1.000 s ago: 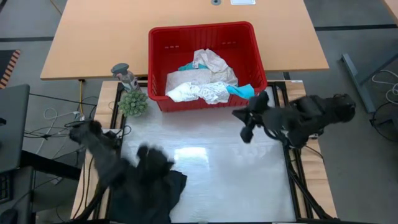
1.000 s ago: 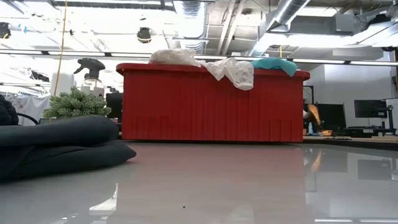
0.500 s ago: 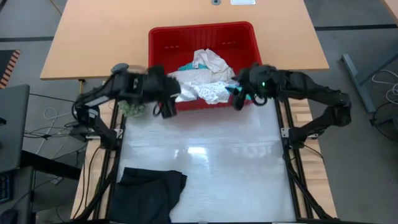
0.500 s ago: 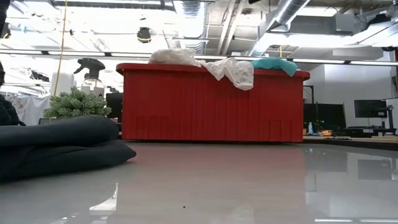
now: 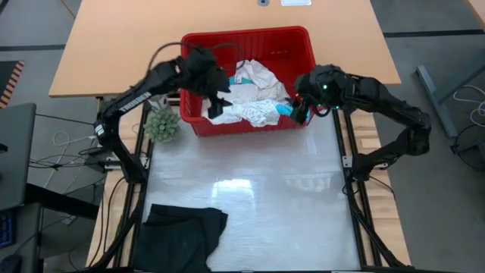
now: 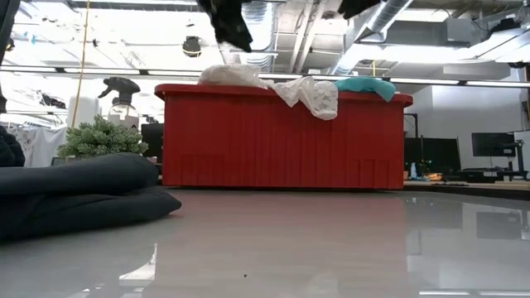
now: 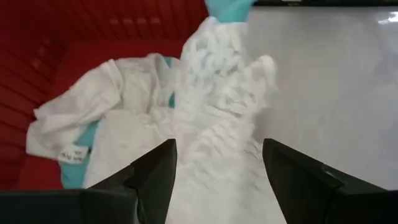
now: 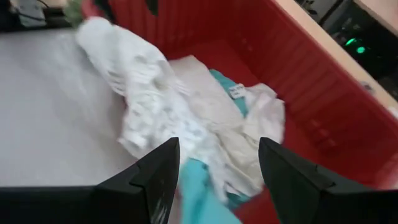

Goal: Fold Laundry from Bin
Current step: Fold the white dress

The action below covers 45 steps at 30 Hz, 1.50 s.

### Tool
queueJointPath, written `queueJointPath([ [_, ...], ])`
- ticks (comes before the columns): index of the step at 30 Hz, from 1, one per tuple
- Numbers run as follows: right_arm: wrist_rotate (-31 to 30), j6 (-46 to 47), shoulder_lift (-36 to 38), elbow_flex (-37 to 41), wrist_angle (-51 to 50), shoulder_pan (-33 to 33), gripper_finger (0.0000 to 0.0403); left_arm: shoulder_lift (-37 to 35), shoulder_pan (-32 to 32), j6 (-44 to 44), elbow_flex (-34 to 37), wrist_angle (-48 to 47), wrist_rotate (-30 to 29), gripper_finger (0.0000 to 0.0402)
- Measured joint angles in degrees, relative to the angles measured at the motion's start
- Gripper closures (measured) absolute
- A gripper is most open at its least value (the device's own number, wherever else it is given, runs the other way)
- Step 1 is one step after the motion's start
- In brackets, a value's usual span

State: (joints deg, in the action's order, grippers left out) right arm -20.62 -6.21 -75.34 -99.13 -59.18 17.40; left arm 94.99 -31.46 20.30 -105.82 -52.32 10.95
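The red bin stands at the table's far edge, holding laundry: a white lacy piece draped over its near rim, a plain white one, and a teal one. My left gripper hovers open over the bin's left part, above the lacy piece. My right gripper hovers open over the bin's near right corner, above the teal piece. A folded black garment lies flat at the table's near left corner.
A small green plant stands just left of the bin's near left corner, under my left arm. A spray bottle stands behind it. The white tabletop stretches between the bin and the black garment.
My left gripper has swung from above the black garment at the near left toward the far edge, over the bin's left part. My right gripper has gone from mid-table toward the far edge, to the bin's near right corner. The black garment has stayed flat.
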Motion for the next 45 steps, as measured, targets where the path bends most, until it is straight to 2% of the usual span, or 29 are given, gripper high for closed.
queueJointPath([
  [5,4.52,-3.30,1.63,0.00,-0.39,5.33,0.0158,-3.69,-0.70,1.05,13.02,14.83,-0.33,0.0173],
  [9,9.94,-5.18,2.39,-0.02,-0.34,10.09,0.0158,-6.66,-0.24,3.85,19.95,17.56,-2.61,0.0173],
  [12,12.34,-5.91,2.18,-0.02,-0.15,13.10,0.0158,-8.15,-0.34,4.97,24.95,19.16,1.76,0.0173],
  [14,13.34,-5.89,1.93,-0.02,0.02,14.69,0.0158,-8.98,-0.34,2.40,27.79,23.07,4.68,0.0173],
  [16,14.49,-5.91,1.64,-0.02,-0.17,16.02,0.0159,-10.37,0.11,0.73,29.79,26.25,4.27,0.0173],
  [20,16.61,-5.91,1.05,-0.02,-0.08,17.68,0.0159,-13.17,0.70,3.49,32.13,26.73,-3.12,0.0173],
  [25,17.85,-5.89,1.01,-0.02,0.26,18.42,0.0159,-13.93,0.61,5.49,35.28,26.34,-4.30,0.0173],
  [32,17.90,-5.89,1.01,-0.02,1.68,18.24,0.0159,-13.52,0.39,1.03,37.67,26.50,-5.40,0.0177],
  [34,17.90,-5.87,1.01,-0.02,2.01,18.26,0.0159,-13.78,0.33,0.41,37.13,25.82,-5.45,0.0193],
  [37,17.90,-5.87,1.01,-0.02,2.37,18.26,0.0159,-14.43,0.33,0.49,35.32,25.48,-5.53,0.0243],
  [42,17.90,-5.84,1.01,-0.02,2.34,18.26,0.0159,-14.79,-0.23,2.00,34.36,25.81,-6.29,0.0370],
  [45,17.90,-5.84,1.01,-0.02,2.48,18.26,0.0159,-14.22,-0.31,2.42,34.47,26.81,-7.13,0.0393],
])
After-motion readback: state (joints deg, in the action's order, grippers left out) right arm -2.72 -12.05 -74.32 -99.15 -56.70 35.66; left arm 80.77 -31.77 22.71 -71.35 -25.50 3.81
